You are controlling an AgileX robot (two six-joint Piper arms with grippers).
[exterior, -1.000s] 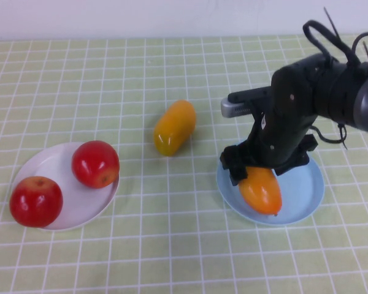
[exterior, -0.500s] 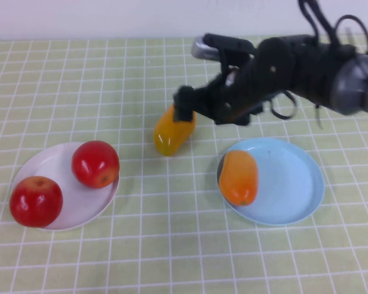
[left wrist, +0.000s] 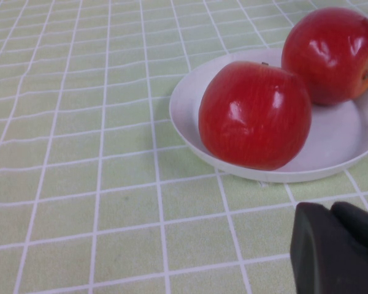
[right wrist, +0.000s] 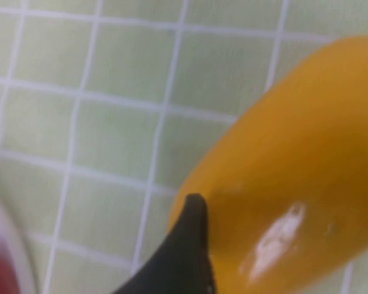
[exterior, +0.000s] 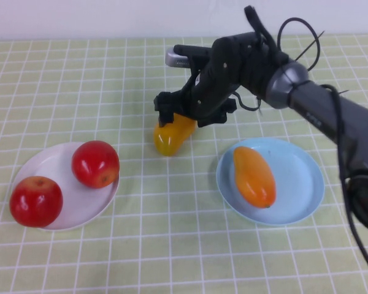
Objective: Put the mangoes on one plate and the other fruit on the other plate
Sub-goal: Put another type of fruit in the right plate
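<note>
**A:** Which step is in hand?

**B:** The second mango. One orange mango is lying on the light blue plate, toward the table's right edge. The yellower mango is lying on the cloth near the middle of the table, between the two plates. The right gripper is hovering right over its far end with the claw spread wide, grasping nothing yet. In the right wrist view one dark fingertip is sitting against the mango's skin.

**A:** And the apples?

**B:** Both red apples are resting on the white plate near the left edge, one hanging over the rim on the near side. That half looks finished.

**A:** The left gripper?

**B:** It is staying out of the overhead shot. Its own camera is showing its clenched, empty claw low over the cloth, near the white plate.

**A:** What is the next move calling for?

**B:** I'd say lowering so the jaws are straddling the mango's width, then closing firmly; the skin is glossy and tapered, so it may slip. Then lifting and setting it beside the first mango, where the blue plate is showing bare space.

**A:** The surface?

**B:** A pale green tablecloth with a white grid, running back to a plain light wall.
</note>
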